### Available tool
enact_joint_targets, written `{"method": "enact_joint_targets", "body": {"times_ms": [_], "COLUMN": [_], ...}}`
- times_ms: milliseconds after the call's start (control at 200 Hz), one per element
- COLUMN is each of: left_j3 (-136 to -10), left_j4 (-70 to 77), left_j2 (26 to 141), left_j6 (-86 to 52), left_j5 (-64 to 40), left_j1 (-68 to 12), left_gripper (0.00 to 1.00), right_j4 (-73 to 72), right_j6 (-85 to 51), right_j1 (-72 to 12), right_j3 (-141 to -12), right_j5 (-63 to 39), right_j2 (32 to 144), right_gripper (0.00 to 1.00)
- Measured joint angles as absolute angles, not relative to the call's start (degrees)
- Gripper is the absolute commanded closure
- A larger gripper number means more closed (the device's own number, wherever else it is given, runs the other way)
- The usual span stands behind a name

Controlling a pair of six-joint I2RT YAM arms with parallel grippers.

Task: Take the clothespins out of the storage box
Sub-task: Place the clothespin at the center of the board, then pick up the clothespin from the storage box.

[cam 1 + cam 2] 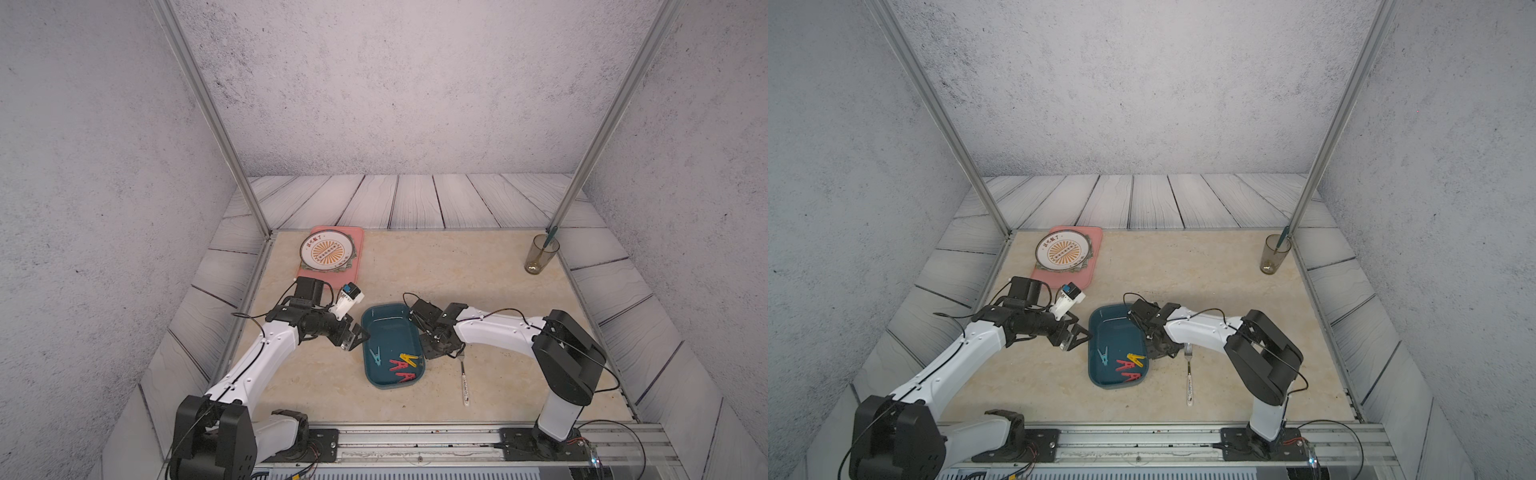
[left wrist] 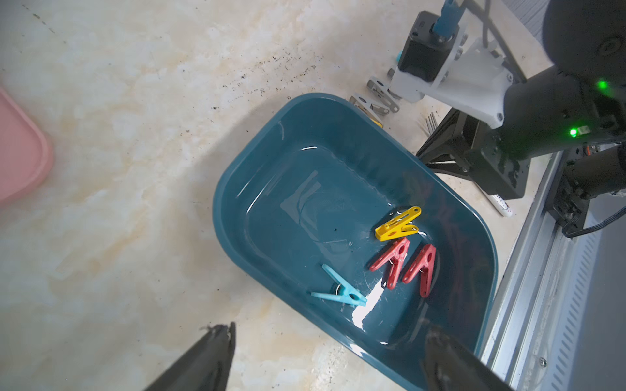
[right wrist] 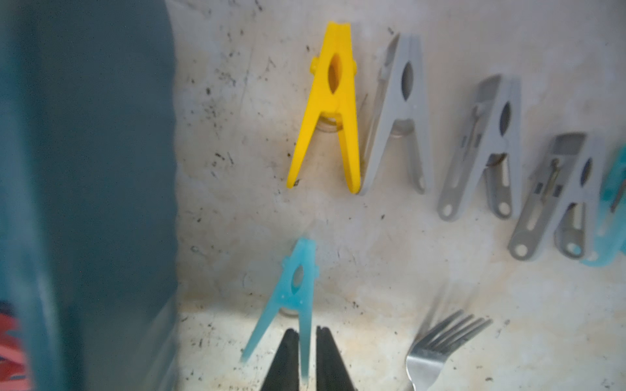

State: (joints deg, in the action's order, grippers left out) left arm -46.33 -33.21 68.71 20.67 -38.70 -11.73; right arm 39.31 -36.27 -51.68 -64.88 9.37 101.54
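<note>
The dark teal storage box (image 1: 388,326) (image 2: 288,203) lies mid-table. Inside it are a light blue clothespin (image 2: 342,291), a yellow one (image 2: 399,225) and two red ones (image 2: 391,260). My left gripper (image 2: 330,338) hovers wide open over the box's left rim, holding nothing. Just right of the box, my right gripper (image 3: 308,330) points down at the table. Its jaws stand narrowly apart around one leg of a light blue clothespin (image 3: 291,294), with a thin gap on one side. Beyond it on the table lie a yellow clothespin (image 3: 330,111) and three grey ones (image 3: 399,115).
A metal fork (image 1: 463,378) lies on the table right beside my right gripper. A pink tray (image 1: 357,257) with a plate (image 1: 328,251) sits at the back left. A glass holding a pen (image 1: 540,253) stands at the back right. A metal rail (image 1: 415,436) runs along the front.
</note>
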Motion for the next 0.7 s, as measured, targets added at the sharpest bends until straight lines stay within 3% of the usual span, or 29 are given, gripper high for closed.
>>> {"method": "enact_joint_targets", "body": {"times_ms": [440, 701], "left_j3": [-45.8, -45.7], "left_j4": [-33.9, -34.0], "left_j2": [66.6, 66.8], "left_j6": [21.6, 22.1], "left_j5": [-39.3, -38.8], "left_j1": [-11.7, -11.7], "left_gripper": [0.08, 0.08], "right_j4": [43.0, 41.6], "right_j6": [-35.6, -41.4], "right_j1": [-52.8, -58.4], "right_j3": [-72.0, -80.3], "right_j5": [4.3, 0.7], "right_j2": [94.5, 98.5], "right_gripper": [0.71, 0.68]}}
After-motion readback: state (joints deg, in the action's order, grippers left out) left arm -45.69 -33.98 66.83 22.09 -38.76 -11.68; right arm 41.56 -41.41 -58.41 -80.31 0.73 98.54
